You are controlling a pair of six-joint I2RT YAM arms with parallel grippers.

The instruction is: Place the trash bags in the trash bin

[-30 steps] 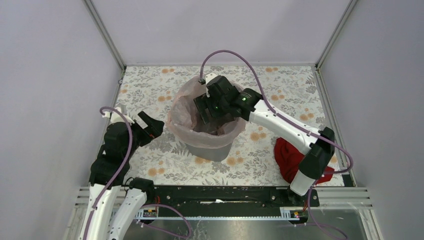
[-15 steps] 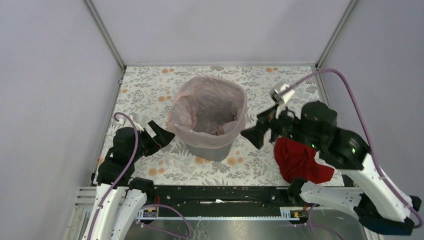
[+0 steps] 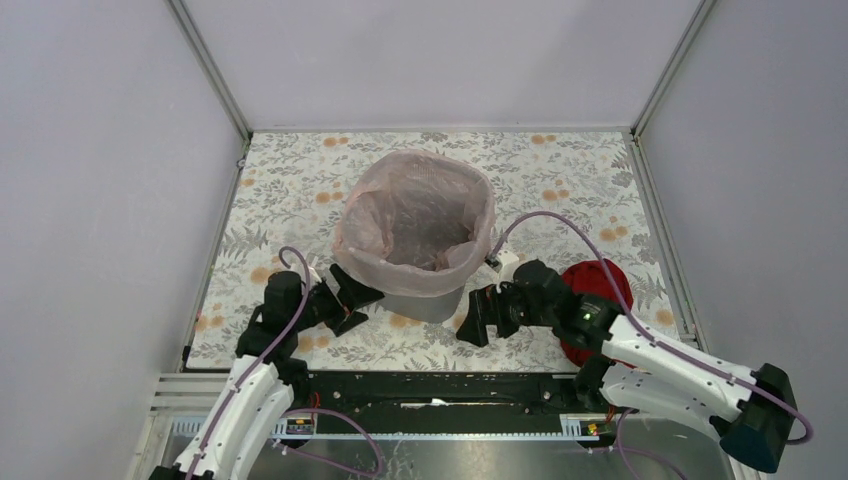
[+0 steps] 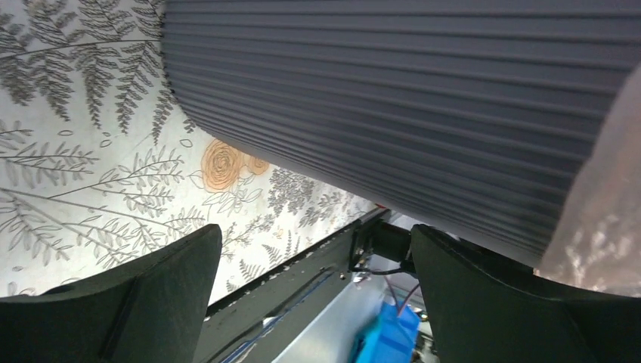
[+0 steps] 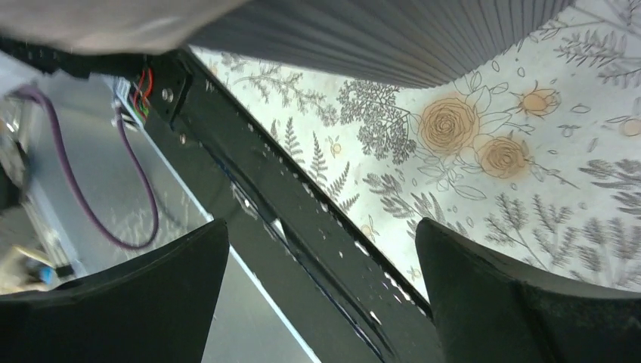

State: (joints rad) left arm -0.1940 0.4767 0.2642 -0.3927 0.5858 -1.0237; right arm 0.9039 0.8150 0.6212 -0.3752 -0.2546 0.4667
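Observation:
The dark grey trash bin (image 3: 432, 301) stands mid-table. The pale-pink trash bag (image 3: 415, 220) lines its inside and folds over its rim. My left gripper (image 3: 352, 297) is open and empty, low by the bin's left base; the bin's ribbed wall (image 4: 393, 91) and a bit of the bag (image 4: 605, 227) fill the left wrist view. My right gripper (image 3: 478, 320) is open and empty, low by the bin's right base; the bin's wall (image 5: 393, 38) and the bag's edge (image 5: 113, 23) show at the top of the right wrist view.
A dark red cloth (image 3: 595, 300) lies on the floral table cover (image 3: 300, 190) to the right of the bin, partly under my right arm. The black rail (image 3: 440, 390) runs along the table's near edge. Grey walls close in the left, back and right.
My right arm pulled out of the bin, swung right and came down by the bin's right base. My left gripper moved down and right toward the bin's left base. The bag stayed in the bin.

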